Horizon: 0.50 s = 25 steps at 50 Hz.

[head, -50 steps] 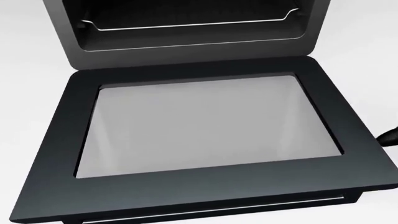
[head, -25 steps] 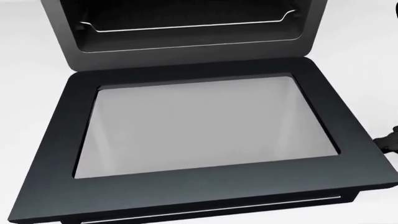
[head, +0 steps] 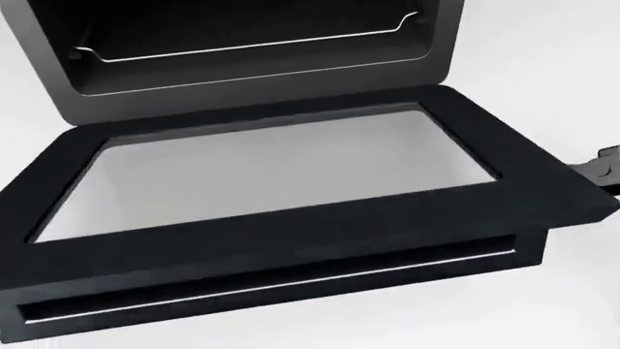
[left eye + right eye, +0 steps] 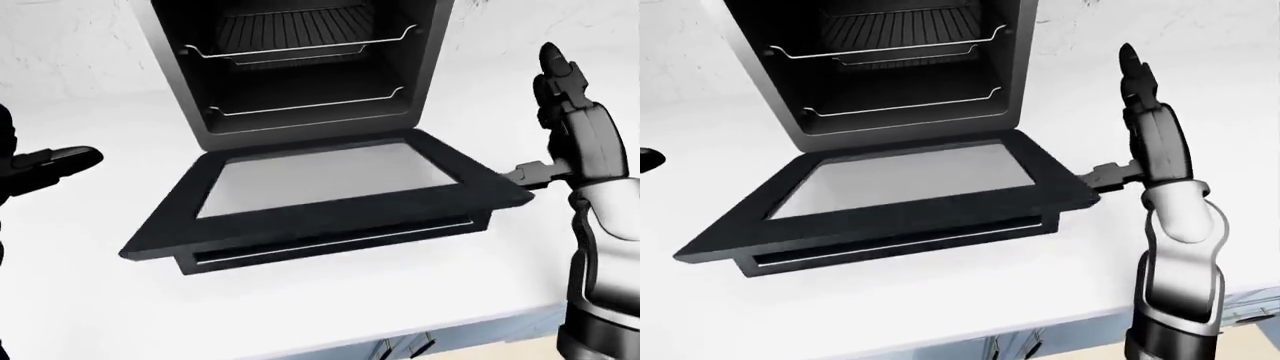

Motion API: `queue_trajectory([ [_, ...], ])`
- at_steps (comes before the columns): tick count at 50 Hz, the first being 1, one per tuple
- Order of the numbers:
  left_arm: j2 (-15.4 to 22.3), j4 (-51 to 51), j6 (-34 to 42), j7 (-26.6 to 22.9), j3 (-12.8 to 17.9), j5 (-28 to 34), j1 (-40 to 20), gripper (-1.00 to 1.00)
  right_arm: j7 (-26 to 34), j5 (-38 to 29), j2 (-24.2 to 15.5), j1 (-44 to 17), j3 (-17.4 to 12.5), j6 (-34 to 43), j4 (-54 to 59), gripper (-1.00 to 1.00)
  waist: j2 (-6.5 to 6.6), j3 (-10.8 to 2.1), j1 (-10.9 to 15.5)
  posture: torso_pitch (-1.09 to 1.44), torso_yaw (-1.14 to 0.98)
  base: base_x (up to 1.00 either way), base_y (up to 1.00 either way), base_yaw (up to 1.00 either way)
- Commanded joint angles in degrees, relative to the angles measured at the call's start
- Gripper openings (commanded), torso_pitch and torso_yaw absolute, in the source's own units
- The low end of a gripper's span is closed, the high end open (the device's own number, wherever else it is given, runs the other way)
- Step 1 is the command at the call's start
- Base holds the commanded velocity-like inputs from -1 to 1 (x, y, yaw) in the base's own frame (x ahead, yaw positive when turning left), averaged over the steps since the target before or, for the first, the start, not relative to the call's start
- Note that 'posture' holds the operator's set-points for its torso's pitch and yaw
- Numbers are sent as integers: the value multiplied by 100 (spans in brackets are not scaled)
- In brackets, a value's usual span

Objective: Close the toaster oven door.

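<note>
Toaster oven door hangs open, nearly flat, above the white surface. Right hand beside its right corner, fingers spread open; left hand well apart, fingers extended.

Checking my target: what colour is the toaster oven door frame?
Black, around a grey glass pane; door frame shows best in the left-eye view.

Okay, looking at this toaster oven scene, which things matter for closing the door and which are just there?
Part of the job:
- black toaster oven, standing open
- its black glass-paned door, folded down flat
- right hand, fingers open, one finger at the door's right corner
- left hand, open, clear of the door

Just there:
- two wire racks inside the oven
- white counter
</note>
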Motion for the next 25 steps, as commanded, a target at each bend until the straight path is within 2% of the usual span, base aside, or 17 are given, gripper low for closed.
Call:
queue_trajectory([
  [1, 134, -127, -174, 6, 130, 32, -100, 100, -109, 309, -34, -227, 118, -94, -386, 100, -42, -134, 41, 0, 0, 0, 0, 0],
  [11, 226, 2, -241, -100, 272, 82, -18, 100, -538, 483, 82, -390, 244, 289, -608, 100, -56, -128, 26, 0, 0, 0, 0, 0],
  [18, 225, 5, -256, -114, 282, 103, -2, 100, -918, 790, 203, -482, 312, 932, -842, 100, -54, -121, 52, 0, 0, 0, 0, 0],
  [21, 227, -4, -245, -109, 292, 94, -5, 100, -1245, 1001, 351, -599, 330, 1345, -994, 100, -46, -115, 60, 0, 0, 0, 0, 0],
  [25, 236, 4, -243, -112, 293, 89, -11, 100, -1678, 1160, 358, -768, 340, 1537, -1081, 100, -20, -109, 55, 0, 0, 0, 0, 0],
])
